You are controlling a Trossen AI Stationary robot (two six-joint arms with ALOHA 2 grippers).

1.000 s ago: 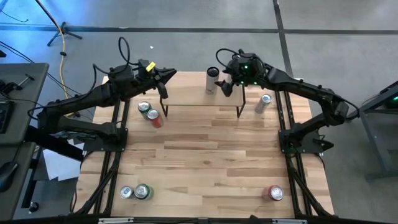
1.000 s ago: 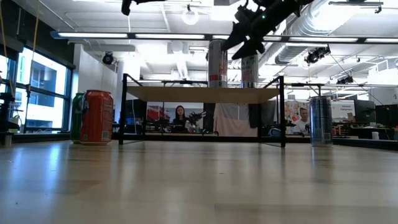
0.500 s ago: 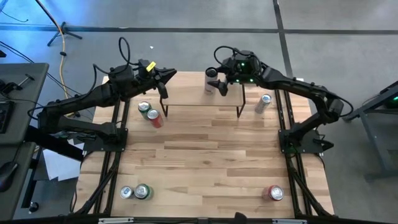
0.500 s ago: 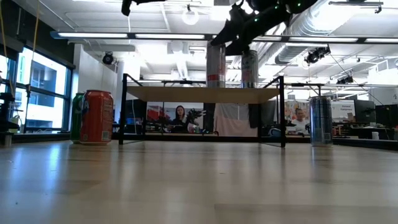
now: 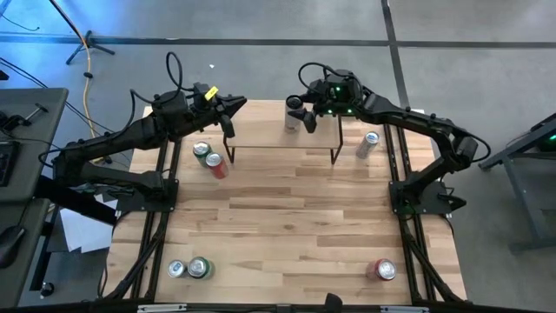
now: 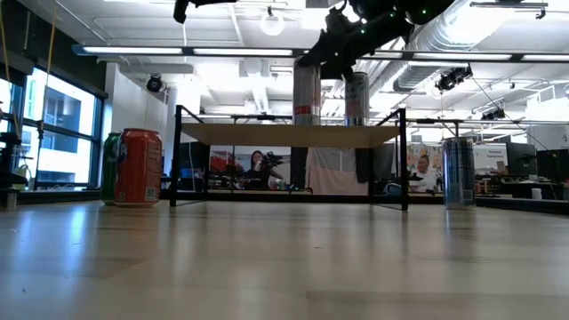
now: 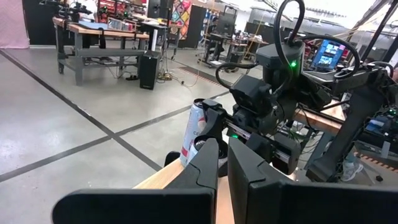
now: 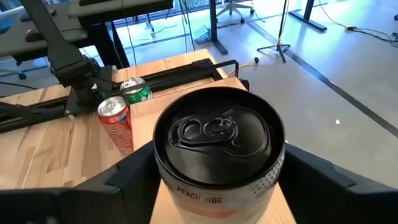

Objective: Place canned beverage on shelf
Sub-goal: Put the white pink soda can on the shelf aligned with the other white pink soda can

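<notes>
The right gripper (image 5: 301, 113) straddled the top of a white-and-silver, black-lidded beverage can (image 8: 217, 155) standing upright on the small light-wood shelf (image 5: 278, 130) with black metal legs, whether clamped I cannot tell, while the clenched left gripper (image 5: 228, 111) hovered by the shelf's other end.

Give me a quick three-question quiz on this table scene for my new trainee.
1. True or false: the left claw is holding a can.
2. Pick one: the red can on the table beside the shelf stands next to A, a green can; B, a blue can; C, a black can.
3. Which claw has reached the peach can on the shelf?
Key: 1 false, it is shut on nothing. 2 A. 3 the right claw.
</notes>
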